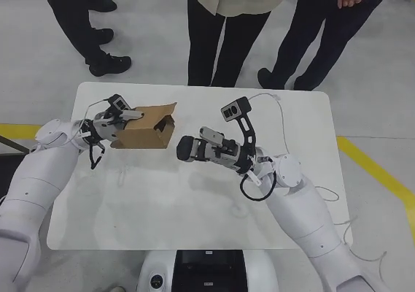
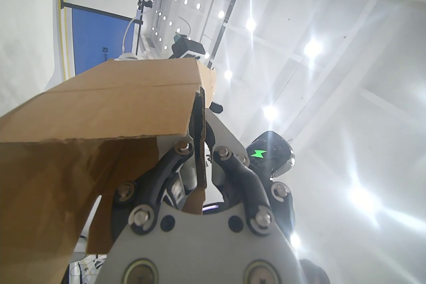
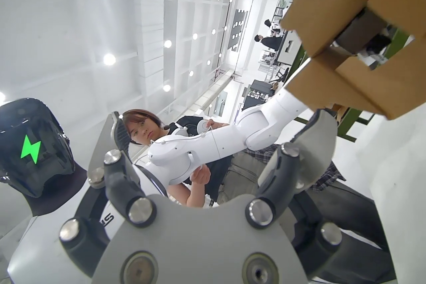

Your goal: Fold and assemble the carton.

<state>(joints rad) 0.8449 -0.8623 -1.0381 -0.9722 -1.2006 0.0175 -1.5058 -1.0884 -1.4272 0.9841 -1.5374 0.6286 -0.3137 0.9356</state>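
A brown cardboard carton (image 1: 147, 128) is held up over the left part of the white table (image 1: 192, 212), its open end with loose flaps facing the table's middle. My left gripper (image 1: 122, 121) is shut on one of its wall panels; in the left wrist view the fingers (image 2: 216, 129) pinch the cardboard edge (image 2: 199, 145). My right gripper (image 1: 181, 148) hovers just right of the carton's open end, apart from it. In the right wrist view it (image 3: 216, 129) stands open with nothing between its fingers, and the carton (image 3: 349, 42) lies farther off.
The table has rounded corners and its near half is bare. A thin white cable (image 1: 276, 102) runs over the far right part of the table beside the right arm.
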